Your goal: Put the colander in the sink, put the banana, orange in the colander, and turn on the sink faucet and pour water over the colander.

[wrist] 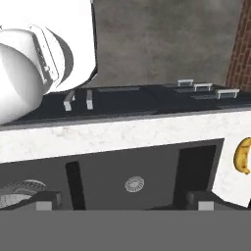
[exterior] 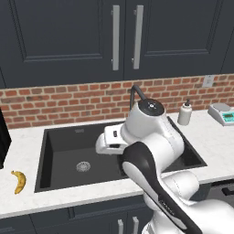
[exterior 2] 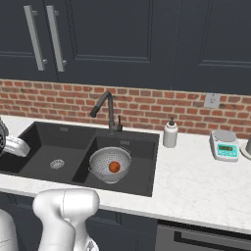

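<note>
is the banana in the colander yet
Not yet. The banana lies on the counter left of the sink; the colander holds the orange.

The silvery holed colander [exterior 2: 110,164] sits upright in the black sink's [exterior 2: 44,131] right basin, the small orange [exterior 2: 114,167] inside it. The dark arched faucet [exterior 2: 106,109] stands behind. The yellow banana [wrist: 242,156] lies on the counter, left of the open jaws.

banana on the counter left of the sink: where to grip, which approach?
Grip the small curved yellow banana at its thicker middle, coming from above. It lies flat on the white marble counter, alone, just left of the matte black double-basin sink, so a top-down reach looks unobstructed. Set the open gripper across the curve, jaws on its two long sides; the brownish tips taper and would probably slip.
</note>
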Robot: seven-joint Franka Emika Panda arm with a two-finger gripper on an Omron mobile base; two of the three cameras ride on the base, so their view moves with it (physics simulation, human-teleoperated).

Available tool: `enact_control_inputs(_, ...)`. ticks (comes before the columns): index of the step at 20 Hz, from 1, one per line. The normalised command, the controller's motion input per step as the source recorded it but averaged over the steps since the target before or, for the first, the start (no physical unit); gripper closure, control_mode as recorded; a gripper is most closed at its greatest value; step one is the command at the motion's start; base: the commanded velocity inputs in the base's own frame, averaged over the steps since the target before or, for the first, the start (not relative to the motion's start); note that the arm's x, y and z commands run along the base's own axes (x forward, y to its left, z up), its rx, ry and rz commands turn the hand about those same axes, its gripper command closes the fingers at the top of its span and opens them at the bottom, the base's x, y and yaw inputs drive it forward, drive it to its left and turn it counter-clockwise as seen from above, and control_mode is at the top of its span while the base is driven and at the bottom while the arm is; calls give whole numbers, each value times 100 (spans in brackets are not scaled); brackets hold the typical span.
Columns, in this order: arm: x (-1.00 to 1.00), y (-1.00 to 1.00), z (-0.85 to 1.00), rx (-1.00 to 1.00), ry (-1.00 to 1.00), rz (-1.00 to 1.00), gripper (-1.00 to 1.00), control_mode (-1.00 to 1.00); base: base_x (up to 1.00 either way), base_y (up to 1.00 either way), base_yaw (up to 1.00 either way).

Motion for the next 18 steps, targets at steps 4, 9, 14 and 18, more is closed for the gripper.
enact_control_inputs(4,3,83,0,-5,0,11,-100,-100,0,0,0)
enact_control_inputs(9,10,75,-13,-8,0,4,-100,-100,0,0,0)
enact_control_inputs(14,26,65,-20,-8,0,1,-100,-100,0,0,0)
enact_control_inputs(18,50,60,-28,-5,0,0,-100,-100,0,0,0)
